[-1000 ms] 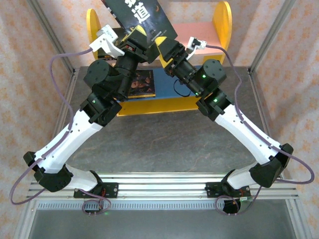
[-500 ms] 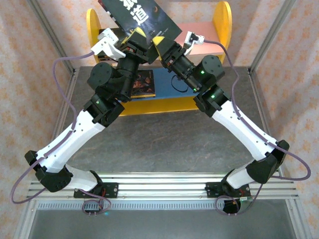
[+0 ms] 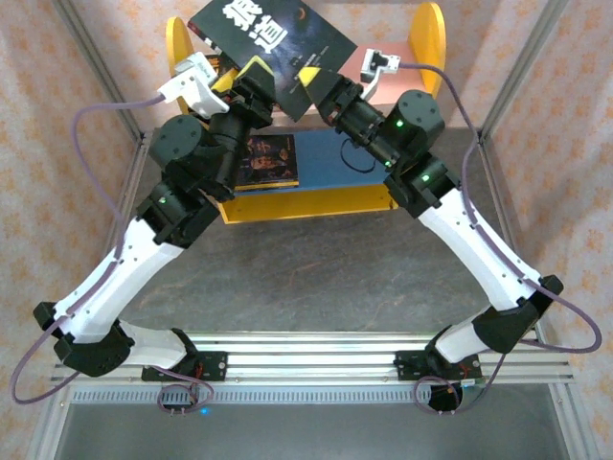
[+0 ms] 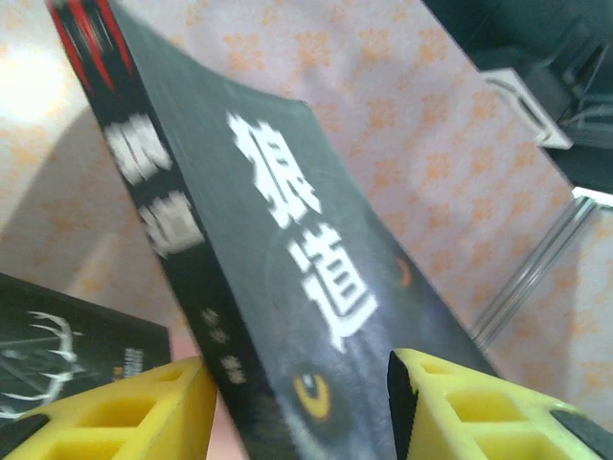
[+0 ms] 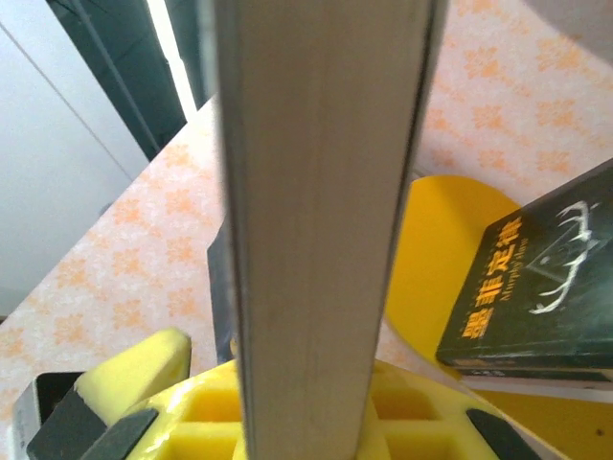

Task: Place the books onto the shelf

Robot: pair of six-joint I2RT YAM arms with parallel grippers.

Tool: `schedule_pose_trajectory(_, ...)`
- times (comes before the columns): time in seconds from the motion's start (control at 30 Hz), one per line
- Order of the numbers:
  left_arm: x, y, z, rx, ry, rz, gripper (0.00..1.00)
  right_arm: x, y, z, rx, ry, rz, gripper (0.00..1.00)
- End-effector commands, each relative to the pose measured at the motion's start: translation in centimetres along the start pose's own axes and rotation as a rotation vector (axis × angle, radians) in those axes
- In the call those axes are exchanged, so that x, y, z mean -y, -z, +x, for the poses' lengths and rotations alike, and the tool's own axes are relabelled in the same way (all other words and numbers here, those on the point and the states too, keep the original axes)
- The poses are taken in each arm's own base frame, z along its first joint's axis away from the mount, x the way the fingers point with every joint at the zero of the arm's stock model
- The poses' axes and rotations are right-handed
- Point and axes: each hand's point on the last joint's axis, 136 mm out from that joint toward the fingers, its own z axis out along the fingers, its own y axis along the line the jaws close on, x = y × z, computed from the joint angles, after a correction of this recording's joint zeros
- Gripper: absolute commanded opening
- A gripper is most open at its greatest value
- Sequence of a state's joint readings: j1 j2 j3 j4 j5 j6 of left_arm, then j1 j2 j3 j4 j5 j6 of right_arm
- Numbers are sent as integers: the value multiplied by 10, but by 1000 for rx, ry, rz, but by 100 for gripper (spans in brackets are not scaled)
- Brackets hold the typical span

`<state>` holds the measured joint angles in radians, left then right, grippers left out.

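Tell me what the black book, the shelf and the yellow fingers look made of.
Black book: paper, pale page edges, smooth printed cover. Shelf: painted wood or board, probably; flat yellow, pink, blue panels. Yellow fingers: matte, moulded hollows; plastic or rubber.

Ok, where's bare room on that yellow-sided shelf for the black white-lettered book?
Pink upper board: bare at its right end, against the right yellow side panel. Blue lower board: bare right of the dark picture-cover book, though the right arm overhangs it. Crowded: upper left end, where a black antler-cover book lies.
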<state>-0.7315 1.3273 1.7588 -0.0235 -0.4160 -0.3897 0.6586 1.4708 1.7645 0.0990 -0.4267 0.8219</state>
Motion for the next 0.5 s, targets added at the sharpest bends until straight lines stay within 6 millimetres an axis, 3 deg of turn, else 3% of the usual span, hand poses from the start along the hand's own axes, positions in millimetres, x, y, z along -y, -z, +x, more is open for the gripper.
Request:
schedule_pose_trajectory(0.0, -25, 21, -11, -98, -154, -76, 50, -47, 18, -29, 28, 119, -77, 16)
schedule_pose_trajectory(0.2, -58, 46, -18, -253, -314, -179, 51, -34, 14, -34, -86, 228, 21, 16)
schedule_pose_trajectory(0.47, -68, 50, -22, -328, -405, -225, 52, -2, 0, -25, -199, 263, 84, 16)
